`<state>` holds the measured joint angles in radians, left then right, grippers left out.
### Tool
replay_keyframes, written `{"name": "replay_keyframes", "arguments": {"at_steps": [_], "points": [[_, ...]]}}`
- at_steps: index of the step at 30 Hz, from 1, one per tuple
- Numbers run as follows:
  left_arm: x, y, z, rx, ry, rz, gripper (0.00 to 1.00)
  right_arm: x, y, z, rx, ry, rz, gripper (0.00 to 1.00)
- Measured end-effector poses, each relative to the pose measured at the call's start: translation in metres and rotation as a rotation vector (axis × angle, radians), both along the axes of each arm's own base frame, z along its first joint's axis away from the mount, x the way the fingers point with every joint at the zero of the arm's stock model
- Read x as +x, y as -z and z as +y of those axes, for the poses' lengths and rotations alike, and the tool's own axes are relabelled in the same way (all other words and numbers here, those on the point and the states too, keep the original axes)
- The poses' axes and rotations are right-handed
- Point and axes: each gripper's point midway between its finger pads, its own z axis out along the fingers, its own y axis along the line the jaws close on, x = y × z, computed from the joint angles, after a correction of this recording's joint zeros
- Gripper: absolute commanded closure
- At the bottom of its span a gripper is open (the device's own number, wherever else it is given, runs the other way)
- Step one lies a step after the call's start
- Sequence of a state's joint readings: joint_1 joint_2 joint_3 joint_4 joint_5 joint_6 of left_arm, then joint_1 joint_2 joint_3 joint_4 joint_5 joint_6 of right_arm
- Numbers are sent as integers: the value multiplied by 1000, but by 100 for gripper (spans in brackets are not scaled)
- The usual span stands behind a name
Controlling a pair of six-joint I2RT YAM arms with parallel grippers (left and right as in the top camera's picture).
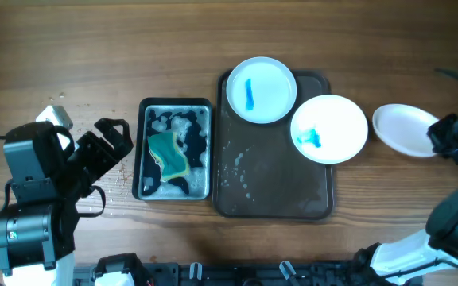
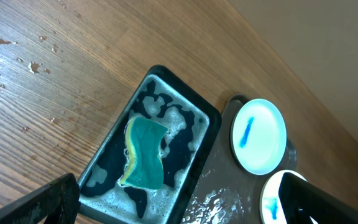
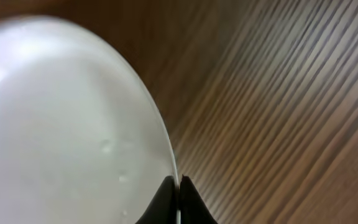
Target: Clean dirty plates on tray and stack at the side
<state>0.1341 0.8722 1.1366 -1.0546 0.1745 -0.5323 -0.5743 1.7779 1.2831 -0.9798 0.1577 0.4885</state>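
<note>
Right of the tray (image 1: pixel 273 199), clear of its edge, a clean plate (image 1: pixel 400 127) sits over the counter (image 1: pixel 213 36). The right claw (image 3: pixel 179 190) is pinched shut on the thin rim of that plate, on the side away from the tray. The plate hangs above the wood.

Two dirty plates remain. The striped plate (image 1: pixel 261 89) lies at the tray's far corner and the smeared plate (image 1: pixel 329 129) overhangs the tray's right edge. Left of the tray is a soapy basin (image 1: pixel 145 191) with the sponge (image 1: pixel 169 155) lying in it. Beyond that the left claw (image 1: pixel 110 151) hangs with its jaws spread wide, holding nothing.

The main risk is the grip itself. It is a narrow bite on a wet rim, with the plate's whole weight out to one side, so the plate may pivot or slide out and clatter. Letting go while it is tilted could send it skidding, and the stack would then start in a bad spot.

The smeared plate is also poorly seated. A push on its overhanging side could tip it off the tray. Water already on the counter left of the tray makes anything set there slippery.
</note>
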Motion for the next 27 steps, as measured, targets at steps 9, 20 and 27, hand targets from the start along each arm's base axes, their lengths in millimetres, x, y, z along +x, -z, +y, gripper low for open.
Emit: {"name": "replay_keyframes", "arguments": {"at_steps": [9,20,27], "points": [[0,0,0,0,0,0,0,-6,25,67,117,-200,110,69],[0,0,0,0,0,0,0,15,-28,100,88,-419,-76,52],[0,0,0,0,0,0,0,38,-63,157,253,-695,-326,47]]}}
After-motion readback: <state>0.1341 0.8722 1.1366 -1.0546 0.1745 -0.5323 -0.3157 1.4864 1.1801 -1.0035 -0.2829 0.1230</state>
